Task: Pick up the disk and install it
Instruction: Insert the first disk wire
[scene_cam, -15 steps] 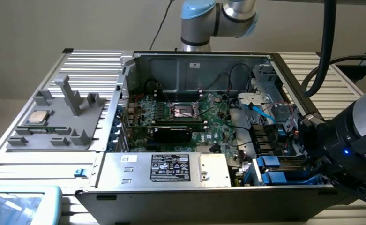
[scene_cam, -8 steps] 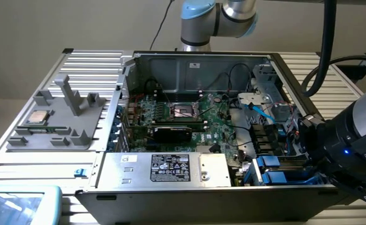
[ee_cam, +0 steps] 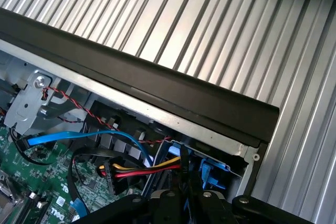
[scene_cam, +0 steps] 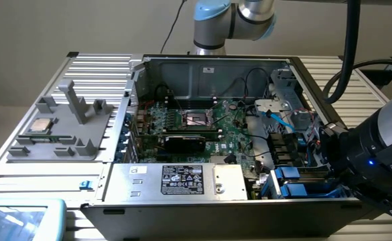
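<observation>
Gripper [ee_cam: 185,192] beside blue carrier [ee_cam: 212,176] — cables [ee_cam: 142,169] crowd close

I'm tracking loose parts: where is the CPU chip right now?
The CPU chip lies on the grey fixture on the exterior view's left, outside the open computer case.

An open tower computer case [scene_cam: 216,216] lies on a ribbed aluminium table [scene_cam: 95,65]. Inside it, a green motherboard [scene_cam: 229,138] carries a CPU socket [scene_cam: 197,119], with a black expansion card [scene_cam: 184,143] just below it in the exterior view. A silver power supply [scene_cam: 182,182] with a black label fills the near corner at the exterior view's left. A blue SATA cable [ee_cam: 68,136], a red, yellow and black wire bundle [ee_cam: 149,170] and a twisted red-and-black wire [ee_cam: 68,96] run along the case wall. Left of the case, a grey fixture [scene_cam: 61,145] holds a square silver CPU chip [scene_cam: 42,125]. A small blue clip [scene_cam: 85,185] sits on the table nearby.
</observation>
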Controlling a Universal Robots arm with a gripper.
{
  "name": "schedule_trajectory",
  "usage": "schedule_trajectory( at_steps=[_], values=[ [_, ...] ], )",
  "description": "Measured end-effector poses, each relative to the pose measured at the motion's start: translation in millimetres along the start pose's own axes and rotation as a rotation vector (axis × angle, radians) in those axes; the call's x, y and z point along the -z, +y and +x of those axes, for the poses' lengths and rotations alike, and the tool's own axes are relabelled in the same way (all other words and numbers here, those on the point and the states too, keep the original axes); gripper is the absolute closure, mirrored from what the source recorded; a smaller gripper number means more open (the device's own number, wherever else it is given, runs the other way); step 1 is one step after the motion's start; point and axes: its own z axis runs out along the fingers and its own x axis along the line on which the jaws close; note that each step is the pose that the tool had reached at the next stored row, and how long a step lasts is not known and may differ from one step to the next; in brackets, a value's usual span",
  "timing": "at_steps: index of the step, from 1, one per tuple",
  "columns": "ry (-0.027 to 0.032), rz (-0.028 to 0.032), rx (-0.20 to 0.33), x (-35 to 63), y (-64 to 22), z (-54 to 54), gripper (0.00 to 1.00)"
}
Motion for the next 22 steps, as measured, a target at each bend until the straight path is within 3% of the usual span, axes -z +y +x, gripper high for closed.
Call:
schedule_trajectory(
  at_steps=[14,22],
  values=[
    [-0.0039,-0.0027,-0.014,6.5,-3.4,3.5,0.84],
    [-0.0113,-0.0029,-0.026,7.0,-3.7,3.7,0.84]
  ],
)
